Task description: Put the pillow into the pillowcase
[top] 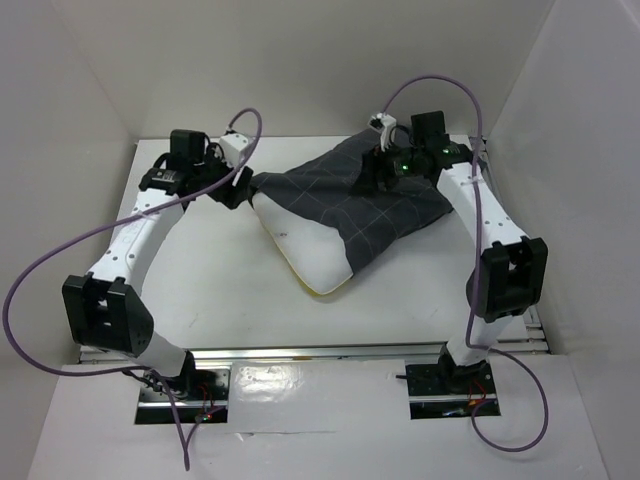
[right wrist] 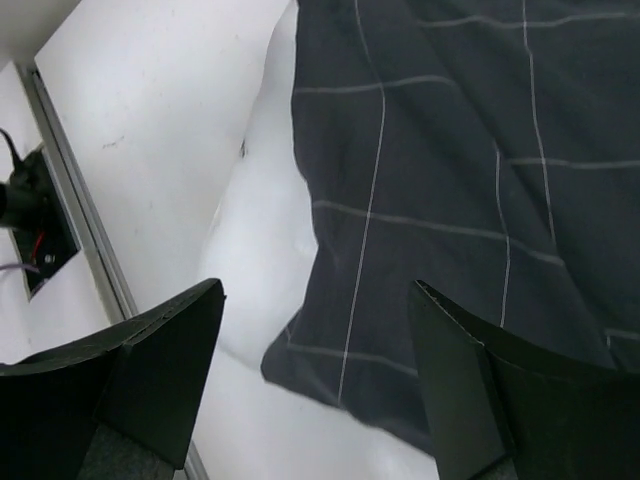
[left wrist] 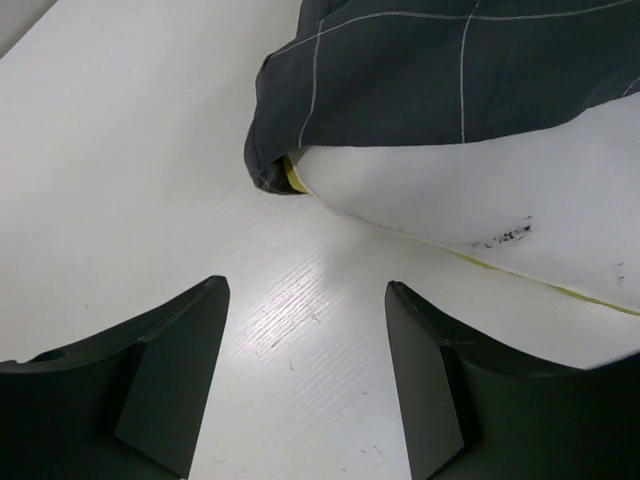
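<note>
The white pillow (top: 305, 248) lies mid-table, its far part inside the dark grid-patterned pillowcase (top: 350, 195); its near corner with yellow trim sticks out. My left gripper (top: 238, 186) sits at the pillowcase's left corner. In the left wrist view that gripper (left wrist: 305, 284) is open over bare table, just short of the pillowcase (left wrist: 430, 70) and pillow (left wrist: 480, 190). My right gripper (top: 380, 172) hovers above the pillowcase's far side. The right wrist view shows it (right wrist: 315, 285) open above the pillowcase (right wrist: 450, 200) hem and the pillow (right wrist: 265, 230), holding nothing.
White walls enclose the table on the left, back and right. A metal rail (top: 370, 350) runs along the near edge, also seen as the rail (right wrist: 75, 200) in the right wrist view. Purple cables (top: 60, 255) loop off both arms.
</note>
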`<act>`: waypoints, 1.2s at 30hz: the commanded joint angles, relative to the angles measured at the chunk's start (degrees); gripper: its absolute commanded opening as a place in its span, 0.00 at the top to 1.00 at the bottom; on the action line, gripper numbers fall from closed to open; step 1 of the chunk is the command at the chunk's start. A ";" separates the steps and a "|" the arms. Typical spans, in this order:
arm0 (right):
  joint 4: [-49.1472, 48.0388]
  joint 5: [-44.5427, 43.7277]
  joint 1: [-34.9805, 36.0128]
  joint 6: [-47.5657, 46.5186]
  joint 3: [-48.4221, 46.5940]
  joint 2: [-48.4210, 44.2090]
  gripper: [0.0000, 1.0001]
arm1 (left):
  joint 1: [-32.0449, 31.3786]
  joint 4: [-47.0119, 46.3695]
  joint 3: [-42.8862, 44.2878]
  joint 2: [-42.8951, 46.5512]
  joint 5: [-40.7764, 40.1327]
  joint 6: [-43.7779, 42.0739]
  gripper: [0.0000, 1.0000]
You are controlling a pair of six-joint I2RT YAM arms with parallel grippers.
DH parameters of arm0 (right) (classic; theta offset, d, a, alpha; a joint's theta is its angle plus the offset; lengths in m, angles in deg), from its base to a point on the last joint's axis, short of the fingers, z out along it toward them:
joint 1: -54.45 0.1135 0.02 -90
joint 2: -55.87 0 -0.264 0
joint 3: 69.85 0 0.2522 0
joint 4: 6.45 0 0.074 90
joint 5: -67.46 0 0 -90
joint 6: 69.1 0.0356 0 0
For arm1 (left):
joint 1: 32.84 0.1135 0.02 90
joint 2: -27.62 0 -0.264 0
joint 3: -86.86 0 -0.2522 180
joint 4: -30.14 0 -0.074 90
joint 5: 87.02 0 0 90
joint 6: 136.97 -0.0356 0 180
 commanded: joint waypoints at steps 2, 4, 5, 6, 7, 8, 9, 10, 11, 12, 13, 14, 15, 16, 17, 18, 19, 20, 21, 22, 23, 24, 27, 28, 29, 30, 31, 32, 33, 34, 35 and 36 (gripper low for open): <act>11.72 1.29 -0.82 -7.69 2.96 -5.06 0.21 | -2.24 -6.38 -1.07 1.27 -3.92 -8.37 0.23; 12.35 -1.71 -0.30 -7.70 7.16 -6.29 0.21 | -2.24 -8.23 -1.07 1.27 -6.29 -6.79 0.23; 12.88 -5.03 0.22 -7.70 8.58 -7.86 0.22 | -2.77 -9.46 -1.07 1.27 -6.99 -5.65 0.23; 12.88 -6.19 0.23 -7.70 9.98 -8.92 0.23 | -2.77 -10.60 -1.07 2.05 -8.13 -5.64 0.23; 12.88 -6.72 0.23 -7.70 13.13 -10.15 0.23 | -2.77 -12.53 -1.07 2.93 -8.14 -4.77 0.23; 12.27 -7.51 0.75 -7.70 14.64 -11.47 0.23 | -3.29 -13.07 -1.59 2.94 -8.75 -4.07 0.23; 11.48 -7.52 0.76 -7.70 17.96 -14.44 0.23 | -3.91 -13.60 -1.60 3.72 -9.80 -3.45 0.22; 10.95 -8.04 0.76 -7.70 19.56 -15.95 0.23 | -3.91 -14.30 -1.60 4.25 -10.42 -2.66 0.22; 9.90 -9.27 1.28 -6.22 20.97 -17.45 0.23 | -4.52 -14.30 -1.60 4.25 -10.43 -1.17 0.22; 9.02 -10.24 2.15 -5.60 22.46 -20.59 0.23 | -4.53 -14.30 -1.60 4.25 -10.43 -0.64 0.22; 7.10 -12.33 3.21 -4.98 25.87 -23.67 0.23 | -5.40 -14.30 -1.60 4.86 -10.43 -0.11 0.22; 6.30 -13.05 3.74 -4.45 27.56 -23.70 0.23 | -6.37 -14.30 -1.60 5.74 -10.43 -0.10 0.22; 5.33 -13.67 4.27 -4.45 29.32 -26.40 0.23 | -7.07 -14.30 -1.60 6.27 -9.30 -0.10 0.21; 4.71 -14.46 4.80 -4.45 32.03 -27.47 0.23 | -8.04 -14.30 -2.99 6.88 -7.28 -0.89 0.21; 4.71 -15.42 4.80 -4.45 32.93 -28.18 0.23 | -10.05 -13.78 -3.87 7.59 -5.87 -3.24 0.21; 3.23 -16.30 4.80 -4.45 33.63 -28.71 0.23 | -10.94 -13.78 -4.93 9.25 -4.29 -5.01 0.21; 3.21 -16.31 4.80 -5.15 34.16 -28.71 0.23 | -11.99 -12.64 -7.29 10.05 -0.19 -7.29 0.19; 2.60 -17.01 4.80 -5.15 34.17 -28.71 0.23 | -13.13 -11.85 -8.44 10.92 1.07 -11.84 0.19; 1.55 -17.97 4.10 -5.67 34.17 -28.71 0.23 | -15.75 -11.32 -9.58 11.72 1.61 -13.71 0.18; 0.93 -17.98 4.10 -5.68 34.17 -28.71 0.23 | -16.91 -9.49 -10.99 12.42 3.35 -15.47 0.18; 0.23 -18.59 3.14 -5.68 34.17 -28.71 0.23 | -18.05 -7.64 -11.00 12.95 4.33 -18.88 0.15; -1.17 -18.60 2.17 -5.68 34.17 -28.19 0.23 | -20.41 -6.14 -11.00 12.95 4.86 -19.78 0.12; -3.37 -19.30 1.55 -5.07 33.03 -27.48 0.23 | -23.15 -3.05 -11.00 12.95 6.97 -23.46 0.08; -4.42 -19.30 1.03 -5.06 33.03 -26.26 0.23 | -23.77 -3.05 -11.52 12.95 7.67 -24.44 0.07; -5.04 -19.30 1.02 -5.06 32.42 -26.25 0.23 | -23.78 -2.53 -11.53 12.95 10.64 -26.62 0.05; -5.74 -19.30 0.50 -4.19 32.41 -25.29 0.23 | -23.78 -2.53 -11.53 12.17 11.71 -27.43 0.05; -6.53 -18.78 -0.03 -4.19 31.54 -23.98 0.23 | -24.39 -2.53 -11.53 11.64 12.50 -28.05 0.05; -6.54 -18.77 -0.03 -3.49 30.49 -23.27 0.23 | -24.39 -1.66 -11.53 10.85 14.34 -29.01 0.04; -7.15 -18.25 -0.90 -3.48 29.96 -22.65 0.23 | -24.39 0.70 -10.66 9.02 14.97 -31.72 0.04; -7.16 -17.72 -1.61 -3.48 29.25 -21.34 0.23 | -25.09 1.60 -10.65 8.13 15.50 -32.88 0.04; -7.16 -17.72 -1.62 -2.79 28.12 -20.81 0.23 | -25.62 2.47 -10.04 7.42 16.98 -34.28 0.04; -7.68 -17.19 -2.40 -2.78 27.58 -20.80 0.23 | -25.62 3.18 -10.04 6.81 17.60 -37.51 0.02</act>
